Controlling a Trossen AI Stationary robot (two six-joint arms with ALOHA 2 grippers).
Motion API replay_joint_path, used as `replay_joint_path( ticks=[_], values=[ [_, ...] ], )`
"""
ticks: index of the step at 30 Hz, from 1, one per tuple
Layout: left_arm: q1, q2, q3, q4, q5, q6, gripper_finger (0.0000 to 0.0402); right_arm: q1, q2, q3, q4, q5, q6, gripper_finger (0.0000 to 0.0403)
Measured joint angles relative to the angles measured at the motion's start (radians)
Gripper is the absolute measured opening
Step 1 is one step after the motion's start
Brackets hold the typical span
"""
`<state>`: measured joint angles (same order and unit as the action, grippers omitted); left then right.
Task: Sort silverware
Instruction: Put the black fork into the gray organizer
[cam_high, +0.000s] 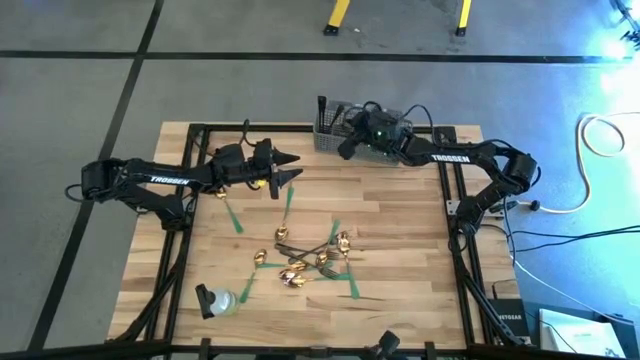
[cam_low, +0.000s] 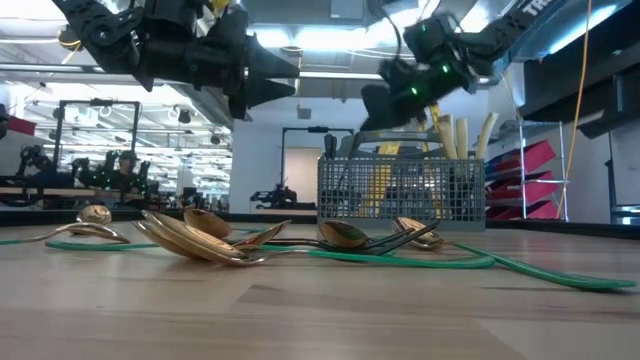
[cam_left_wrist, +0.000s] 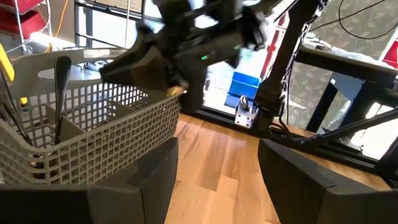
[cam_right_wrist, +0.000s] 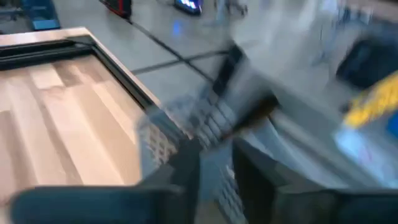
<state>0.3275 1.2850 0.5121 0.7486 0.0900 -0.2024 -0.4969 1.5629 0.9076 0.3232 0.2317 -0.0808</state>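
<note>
- A wooden tabletop (cam_high: 400, 200) seen from above, with two dark arms reaching in from either side.
- The silverware (cam_high: 310, 258) lies in a loose pile near the middle: gold spoons tangled with dark forks, the spoons' handles green.
- A grey mesh basket (cam_high: 335, 135) stands at the far edge; cream handles and dark utensils stick up from it.
- The right end effector (cam_high: 350, 142) hangs over the basket. Its fingers stand close together in the wrist view, but the picture is smeared, so whether it holds anything cannot be told.
- The left end effector (cam_high: 290, 170) hovers above the tabletop between basket and pile, fingers about half open and empty.
- Risks, as a judgement: if the right arm carries a piece, it could snag the basket rim or land in the wrong compartment.
- The spoons and forks overlap, so a grab there could lift two pieces or scatter the pile.
- The end effectors could collide if both go to the basket.
</note>
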Motion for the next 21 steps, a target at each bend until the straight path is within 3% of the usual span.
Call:
replay_joint_path(
  ticks=[3,7,13,21],
  values=[
    [0.0,0.0,0.0,0.0,-0.003,0.0,0.0208,0.019,0.009,0.047,-0.05,0.06,-0.085,0.0011],
    [0.0,0.0,0.0,-0.004,-0.004,-0.002,0.0208,0.002,0.04,0.13,-0.219,0.163,-0.089,0.001],
    [0.0,0.0,0.0,-0.002,-0.008,0.002,0.0208,0.007,0.11,0.229,-0.312,0.151,-0.137,0.0001],
    [0.0,0.0,0.0,-0.008,-0.007,0.004,0.0208,0.007,0.214,0.372,-0.5,0.248,-0.183,0.0]
  ],
)
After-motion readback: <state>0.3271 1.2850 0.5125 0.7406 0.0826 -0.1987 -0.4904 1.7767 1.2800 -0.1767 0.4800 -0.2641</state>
